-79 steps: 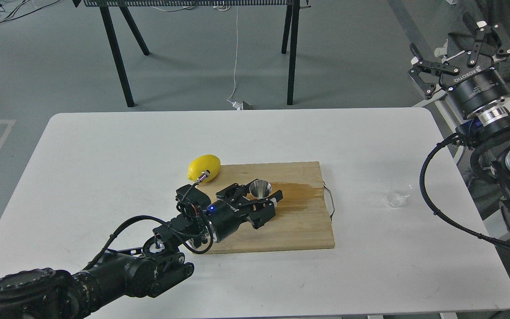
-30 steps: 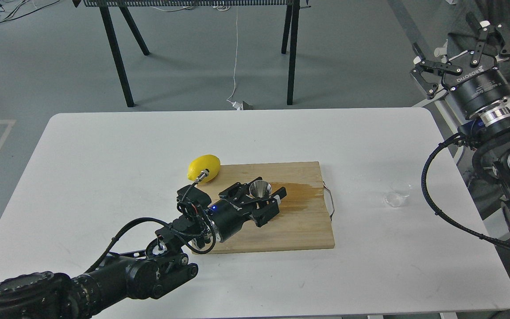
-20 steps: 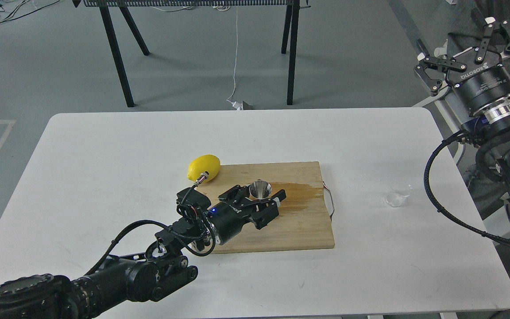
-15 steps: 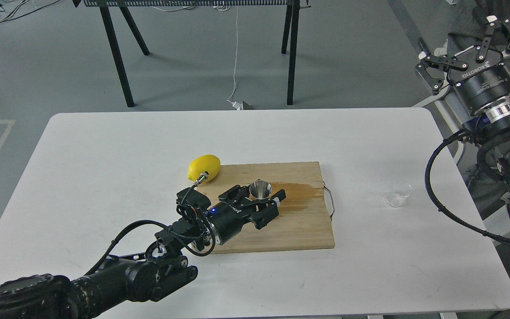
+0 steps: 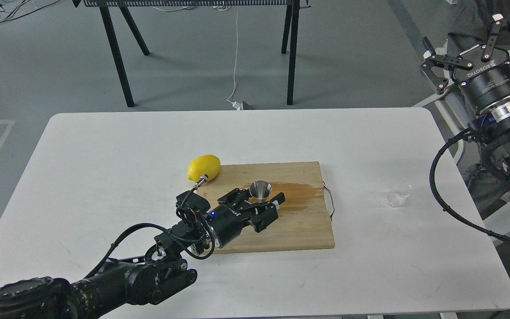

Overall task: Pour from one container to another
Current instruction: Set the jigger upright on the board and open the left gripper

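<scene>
The steel jigger (image 5: 260,189) stands upright on the wooden cutting board (image 5: 295,230). My left gripper (image 5: 257,201) lies low over the board, open, with one finger on each side of the jigger; I cannot tell whether they touch it. The small clear cup (image 5: 397,195) rests on the white table to the right of the board, with no gripper near it. Whether it stands or lies on its side is unclear. My right gripper (image 5: 463,35) hangs high at the far right, beyond the table's edge, open and holding nothing.
A yellow lemon (image 5: 203,167) sits at the board's back left corner, close to my left wrist. A brown wet stain (image 5: 301,195) spreads across the board to the right of the jigger. The white table (image 5: 104,155) goes on well to the right of the cup.
My right gripper has drifted right and upward, away from the table, staying open. My left gripper stayed almost still around the jigger. The jigger and the cup have stayed in place.
</scene>
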`<state>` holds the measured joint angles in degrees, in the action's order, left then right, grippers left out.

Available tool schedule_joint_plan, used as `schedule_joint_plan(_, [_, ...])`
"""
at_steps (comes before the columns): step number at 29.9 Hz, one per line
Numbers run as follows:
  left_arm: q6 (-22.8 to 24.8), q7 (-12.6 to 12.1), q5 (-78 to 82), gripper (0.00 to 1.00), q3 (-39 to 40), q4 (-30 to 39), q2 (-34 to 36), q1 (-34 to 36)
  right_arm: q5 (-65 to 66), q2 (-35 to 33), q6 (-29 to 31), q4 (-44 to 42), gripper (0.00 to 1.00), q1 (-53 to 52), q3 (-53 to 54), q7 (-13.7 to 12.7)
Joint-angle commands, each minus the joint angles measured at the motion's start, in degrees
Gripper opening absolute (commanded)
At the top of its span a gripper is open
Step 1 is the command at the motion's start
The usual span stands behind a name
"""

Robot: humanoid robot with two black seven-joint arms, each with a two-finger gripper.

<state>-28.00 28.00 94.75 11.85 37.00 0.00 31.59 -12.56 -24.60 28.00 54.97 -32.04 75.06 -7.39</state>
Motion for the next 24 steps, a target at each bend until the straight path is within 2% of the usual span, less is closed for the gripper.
schedule_joint_plan(1, [0.0, 0.0, -0.17, 0.85, 0.02, 0.0, 0.0, -0.04, 0.0, -0.09, 0.0, 0.05, 0.99, 0.14, 0.0, 0.0])
schedule_joint_plan(24, [0.0, 0.0, -0.18, 0.85, 0.19, 1.06, 3.16, -1.97, 0.0, -0.44, 0.0, -0.04, 0.99, 0.22, 0.09, 0.0])
